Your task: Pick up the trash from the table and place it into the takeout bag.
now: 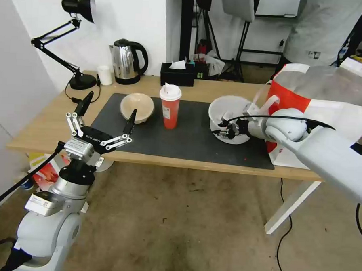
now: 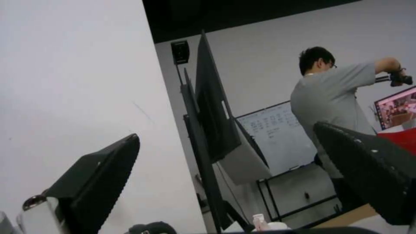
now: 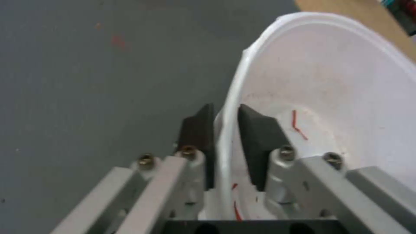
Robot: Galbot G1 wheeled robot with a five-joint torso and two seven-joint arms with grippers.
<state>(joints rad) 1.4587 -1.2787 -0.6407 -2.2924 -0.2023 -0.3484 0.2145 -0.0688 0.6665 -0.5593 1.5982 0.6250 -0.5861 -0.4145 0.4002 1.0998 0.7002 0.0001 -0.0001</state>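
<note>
Here the right gripper (image 1: 225, 129) sits at the near rim of the white bowl (image 1: 231, 110), on the dark grey mat (image 1: 189, 140) toward the right end of the table (image 1: 48, 128). In the right wrist view its fingers (image 3: 255, 143) straddle the bowl wall (image 3: 329, 81): one black pad inside, one outside, gap narrow, rim between them but not yet pinched. The bowl interior shows thin red streaks and specks. The takeout bag (image 1: 296, 97) stands just right of the bowl, touching or almost touching it, mouth open, silvery lining showing.

Left gripper (image 1: 105, 121) hovers off the table's near-left edge, fingers spread wide, holding nothing, pointing up; the beige paper-pulp bowl (image 1: 136, 107) lies on the mat just beyond its right fingertip. The red cup (image 1: 170, 106) with white lid stands upright between the two bowls, apart from both grippers.

Along the back edge: black tissue box (image 1: 177, 74), kettle (image 1: 127, 62), small white cup (image 1: 105, 75), desk lamp (image 1: 73, 37).
</note>
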